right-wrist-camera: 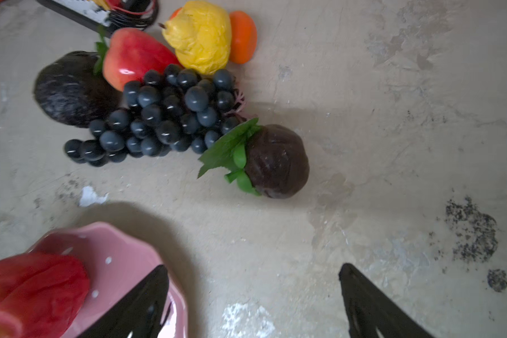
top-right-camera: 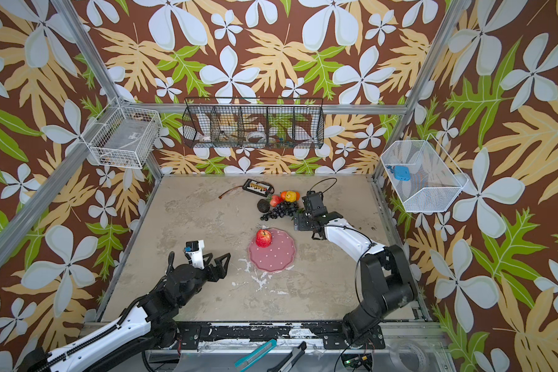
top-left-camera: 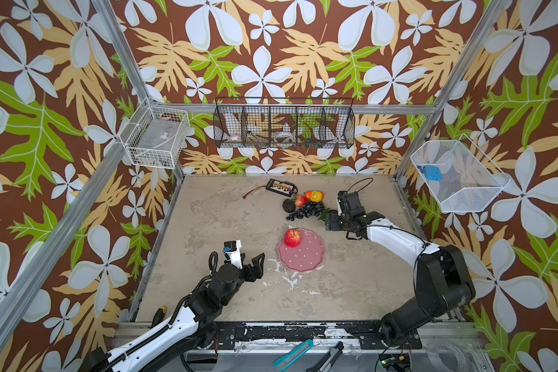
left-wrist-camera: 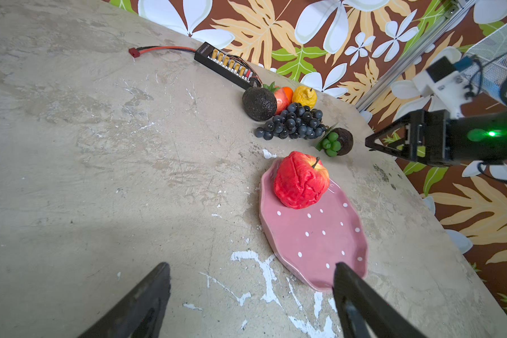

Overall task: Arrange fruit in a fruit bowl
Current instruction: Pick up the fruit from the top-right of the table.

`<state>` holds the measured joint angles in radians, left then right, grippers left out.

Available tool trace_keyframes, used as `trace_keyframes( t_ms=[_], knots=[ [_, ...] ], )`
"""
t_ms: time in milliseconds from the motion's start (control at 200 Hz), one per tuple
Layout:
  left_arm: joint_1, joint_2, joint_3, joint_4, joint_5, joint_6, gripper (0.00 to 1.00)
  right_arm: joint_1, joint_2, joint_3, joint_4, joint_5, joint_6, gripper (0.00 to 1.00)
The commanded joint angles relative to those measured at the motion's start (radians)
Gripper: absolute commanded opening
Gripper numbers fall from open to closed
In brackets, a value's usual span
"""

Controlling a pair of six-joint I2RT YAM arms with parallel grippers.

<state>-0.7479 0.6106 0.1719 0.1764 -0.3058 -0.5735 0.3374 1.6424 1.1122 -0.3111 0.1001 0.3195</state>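
Hovering right gripper (right-wrist-camera: 252, 267), jaws spread, empty, near brown fruit (right-wrist-camera: 278, 161), probably next pick; left gripper (left-wrist-camera: 251, 263) likewise agape, just beside fruit bowl (left-wrist-camera: 319, 243); apple (left-wrist-camera: 300, 180) at rim leaves room

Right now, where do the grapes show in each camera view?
Top view: grapes at the back of the table, beyond the dish.
Top view: grapes likewise beyond the dish.
Left wrist: grapes between avocado and leafy brown fruit.
Right wrist: grapes between the same two.
Shared landmark: the avocado beside them.
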Motion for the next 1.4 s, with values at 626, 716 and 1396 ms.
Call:
trace_keyframes(
  t_ms=[626,716,1396],
  knots=[
    [0.001,0.000,-0.024,0.075,-0.025,0.029,0.89,-0.108,0.277,0.199,-0.007,-0.115,-0.120,0.86],
    [0.001,0.013,-0.022,0.080,-0.025,0.030,0.89,-0.108,0.283,0.199,0.001,-0.129,-0.124,0.85],
    [0.001,0.052,-0.023,0.100,-0.027,0.028,0.89,-0.117,0.329,0.227,0.027,-0.152,-0.114,0.77]
  ],
)
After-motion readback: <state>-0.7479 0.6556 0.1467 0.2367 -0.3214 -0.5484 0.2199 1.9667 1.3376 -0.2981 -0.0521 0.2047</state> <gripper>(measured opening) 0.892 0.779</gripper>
